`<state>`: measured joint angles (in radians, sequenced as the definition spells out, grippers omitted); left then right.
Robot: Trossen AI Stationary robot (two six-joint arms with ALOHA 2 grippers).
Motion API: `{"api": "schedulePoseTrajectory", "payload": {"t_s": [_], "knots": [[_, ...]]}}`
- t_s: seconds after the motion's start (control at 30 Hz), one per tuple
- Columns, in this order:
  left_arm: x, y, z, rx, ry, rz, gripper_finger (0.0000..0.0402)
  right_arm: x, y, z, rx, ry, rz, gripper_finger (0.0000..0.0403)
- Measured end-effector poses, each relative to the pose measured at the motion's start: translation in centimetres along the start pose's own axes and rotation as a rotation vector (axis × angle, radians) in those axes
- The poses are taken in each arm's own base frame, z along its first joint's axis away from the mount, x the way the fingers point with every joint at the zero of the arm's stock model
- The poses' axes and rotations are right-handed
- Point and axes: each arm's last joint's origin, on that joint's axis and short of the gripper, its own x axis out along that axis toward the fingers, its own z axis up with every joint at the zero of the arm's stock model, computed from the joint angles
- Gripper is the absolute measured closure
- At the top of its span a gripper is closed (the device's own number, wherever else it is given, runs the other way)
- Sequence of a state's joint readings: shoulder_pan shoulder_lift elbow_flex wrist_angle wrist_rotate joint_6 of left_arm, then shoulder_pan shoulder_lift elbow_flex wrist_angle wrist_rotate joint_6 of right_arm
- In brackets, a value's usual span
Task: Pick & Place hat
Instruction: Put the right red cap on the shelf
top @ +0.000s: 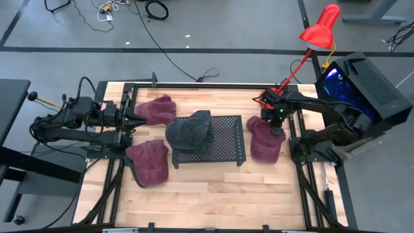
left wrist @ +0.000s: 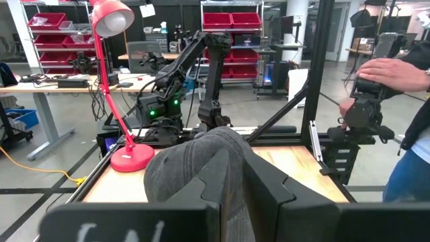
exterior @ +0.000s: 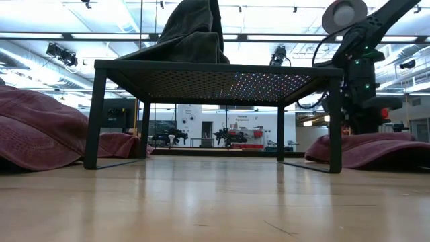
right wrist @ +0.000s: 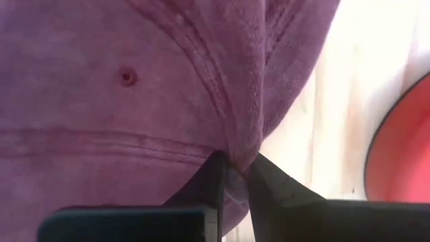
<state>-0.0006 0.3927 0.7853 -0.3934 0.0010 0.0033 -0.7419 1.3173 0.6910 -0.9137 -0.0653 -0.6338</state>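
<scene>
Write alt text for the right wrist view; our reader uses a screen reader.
The right gripper has its jaws pinched on a fold of a maroon hat that fills most of the frame. Light wooden table and a red lamp base show alongside.

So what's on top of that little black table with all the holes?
A dark grey hat sits on the black mesh stand, hanging over one edge. The mesh beneath the hat is hidden.

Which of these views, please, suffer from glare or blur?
Low view: ceiling lights glare behind the black mesh rack. Right wrist view: maroon hat fills the frame, table blown out white. Left wrist view: own dark fingers blurred up close. High view: evenly lit.
</scene>
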Motion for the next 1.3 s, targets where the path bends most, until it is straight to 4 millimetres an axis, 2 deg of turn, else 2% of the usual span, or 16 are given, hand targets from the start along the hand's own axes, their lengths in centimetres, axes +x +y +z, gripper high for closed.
{"api": "schedulePoseTrajectory", "payload": {"t_s": [0.2, 0.6, 1.03, 1.3], "knots": [[0.0, 0.0, 0.0, 0.000, 0.000, 0.000, 0.0353, -1.3, 0.5, -0.5, -0.001, -0.038, -0.024, 0.0366], [0.0, 0.0, 0.0, 0.000, 0.000, 0.000, 0.0353, -6.1, 1.5, 0.1, -0.020, -0.177, -0.108, 0.0366], [0.0, 0.0, 0.0, 0.000, 0.000, 0.000, 0.0353, -8.8, 3.7, -0.3, -0.097, -0.184, -0.097, 0.0367], [0.0, 0.0, 0.0, 0.000, -0.001, 0.000, 0.0353, -12.3, 5.1, -0.5, -0.144, -0.265, -0.132, 0.0367]]}}
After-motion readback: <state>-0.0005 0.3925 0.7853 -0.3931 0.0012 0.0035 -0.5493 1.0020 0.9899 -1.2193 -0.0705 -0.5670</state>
